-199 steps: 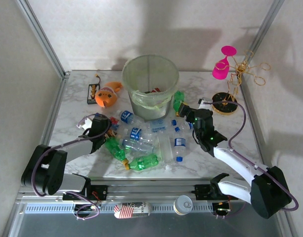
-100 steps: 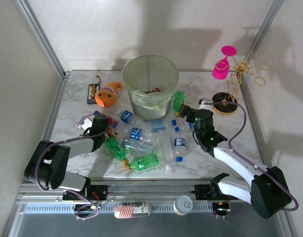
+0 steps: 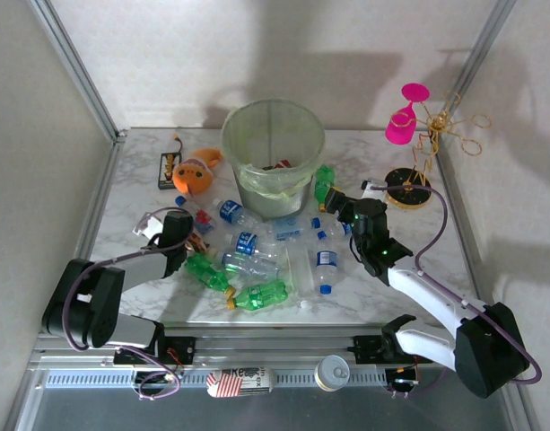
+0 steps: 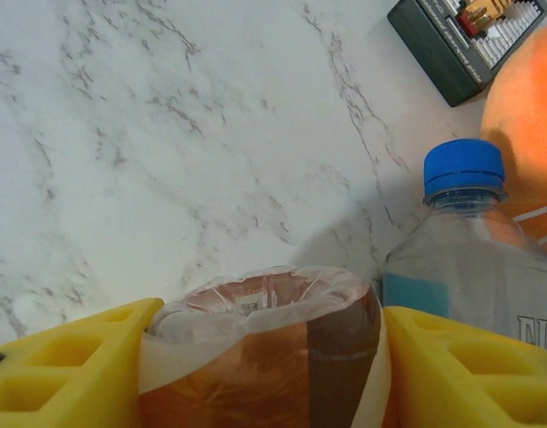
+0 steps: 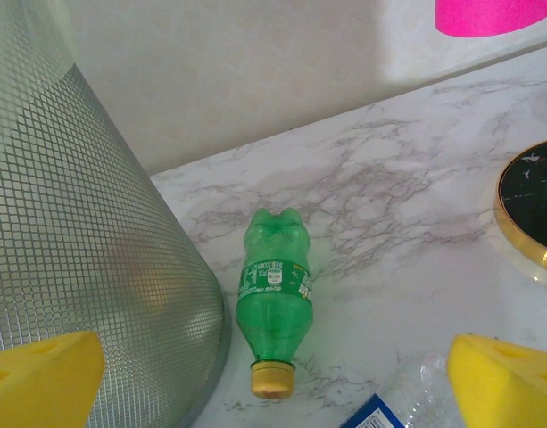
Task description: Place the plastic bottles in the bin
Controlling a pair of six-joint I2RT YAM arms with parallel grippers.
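Bottle (image 4: pixel 264 352) in question: clear plastic with a brown band, its rounded end showing at the bottom middle of the left wrist view. It is squeezed between the two yellow fingers of the left gripper (image 4: pixel 269 321), which touch it on both sides, so that gripper looks clamped on it. Its length seems to run back along the fingers toward the camera, though most of it is out of frame, so I can't be sure. Just to its right lies a blue-capped bottle (image 4: pixel 469 259), cap pointing to the top of the frame, close beside the right-hand finger. Beyond that, the orange plush toy (image 4: pixel 532 134) fills the upper right corner.

What matters for the carry is the bin (image 3: pixel 257 190). Seen from above, it stands at the upper middle of the frame while the left arm's gripper sits at centre left. So the bin lies up and to the right of what the gripper holds, with a couple of loose bottles on the table between. I'd guess the load has to rise clear of the rim before it crosses.

On the other side, the right gripper (image 5: pixel 273 357) has its fingers spread wide, holding nothing. A green bottle (image 5: pixel 275 308) lies straight ahead of it, just beside the bin wall, cap toward the gripper, length running up the frame.
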